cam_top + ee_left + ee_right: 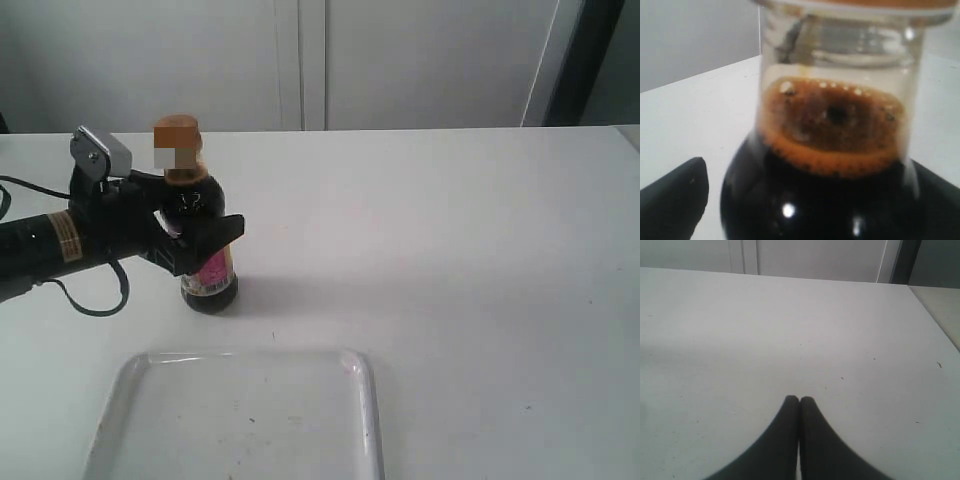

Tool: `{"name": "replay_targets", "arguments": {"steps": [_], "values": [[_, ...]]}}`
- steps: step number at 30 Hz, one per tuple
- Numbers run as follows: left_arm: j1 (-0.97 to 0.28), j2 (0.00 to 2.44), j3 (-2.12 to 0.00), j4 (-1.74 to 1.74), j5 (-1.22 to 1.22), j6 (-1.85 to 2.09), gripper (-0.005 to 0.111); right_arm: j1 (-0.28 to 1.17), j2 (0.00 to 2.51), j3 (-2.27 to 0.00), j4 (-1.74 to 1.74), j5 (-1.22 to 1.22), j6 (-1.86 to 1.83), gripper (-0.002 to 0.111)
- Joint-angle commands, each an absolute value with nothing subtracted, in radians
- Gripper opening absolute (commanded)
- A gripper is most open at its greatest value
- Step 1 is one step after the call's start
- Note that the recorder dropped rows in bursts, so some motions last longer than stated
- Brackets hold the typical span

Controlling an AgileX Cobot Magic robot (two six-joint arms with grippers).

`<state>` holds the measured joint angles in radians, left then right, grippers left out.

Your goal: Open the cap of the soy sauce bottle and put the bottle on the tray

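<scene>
Soft, cool light fills the room, and the white counter (450,250) looks evenly bright. The soy sauce bottle (212,275) casts a faint shadow rightward in the exterior view. Close up, from the left wrist, it is blurred, with small white highlights dotting its dark glass.

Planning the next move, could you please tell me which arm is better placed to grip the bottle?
Left: the left gripper, open, straddles the soy sauce bottle; the right gripper is shut over table.

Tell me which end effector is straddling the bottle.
The left end effector: fingers flank the soy sauce bottle; the right end effector is shut over table.
</scene>
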<state>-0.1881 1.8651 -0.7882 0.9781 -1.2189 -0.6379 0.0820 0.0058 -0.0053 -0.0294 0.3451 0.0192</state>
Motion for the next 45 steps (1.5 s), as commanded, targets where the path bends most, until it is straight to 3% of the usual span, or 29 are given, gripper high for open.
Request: {"name": "replay_targets", "arguments": {"steps": [1,8,11,14,16,32,40,45], "values": [[-0.194,1.905,-0.815,0.965,-1.221,-0.639,0.101,0.081,0.000,0.000,-0.030,0.342,0.022,0.000],[-0.194,1.955,-0.838,0.966,-1.221,-0.639,0.097,0.081,0.000,0.000,-0.030,0.342,0.022,0.000],[-0.194,1.966,-0.841,0.972,-1.221,-0.639,0.089,0.081,0.000,0.000,-0.030,0.342,0.022,0.000],[-0.194,1.966,-0.841,0.972,-1.221,-0.629,0.063,0.081,0.000,0.000,-0.030,0.342,0.022,0.000],[-0.194,1.966,-0.839,0.984,-1.221,-0.627,0.000,0.081,0.000,0.000,-0.030,0.342,0.022,0.000],[-0.194,1.966,-0.839,1.057,-1.221,-0.567,0.000,0.081,0.000,0.000,-0.058,0.333,-0.091,0.000],[-0.194,1.966,-0.839,1.060,-1.221,-0.553,0.000,0.081,0.000,0.000,-0.010,0.112,-0.180,0.000],[-0.194,1.966,-0.839,1.063,-1.221,-0.553,0.000,0.081,0.000,0.000,0.236,0.048,-0.178,0.000]]}}
